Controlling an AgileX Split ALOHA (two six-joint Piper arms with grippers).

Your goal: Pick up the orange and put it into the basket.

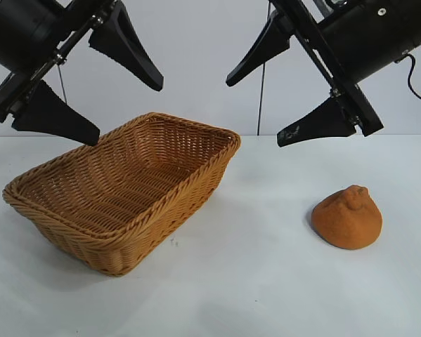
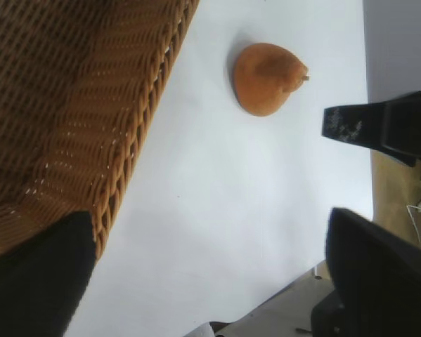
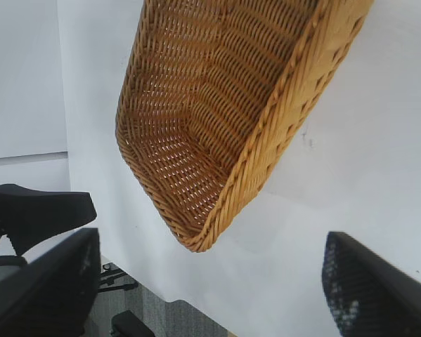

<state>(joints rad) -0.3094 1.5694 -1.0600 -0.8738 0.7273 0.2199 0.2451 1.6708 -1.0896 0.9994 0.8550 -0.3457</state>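
Orange: the dull rusty-orange, rough-skinned orange (image 1: 347,217) with a knobby top sits on the white tabletop (image 1: 266,281), well apart from the basket, open surface all round it.
Basket: the light golden-brown rectangular woven wicker basket (image 1: 136,239) stands at the exterior view's left, nothing inside it.
Left gripper (image 1: 122,105): black fingers spread wide, holding nothing, raised above the basket's far rim.
Right gripper (image 1: 256,109): fingers wide apart, holding nothing, raised above the bare tabletop between basket and orange.

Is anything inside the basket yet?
No. The basket shows only bare weave across its floor and far walls; the near wall hides a strip of floor behind it. The orange sits apart on the table.
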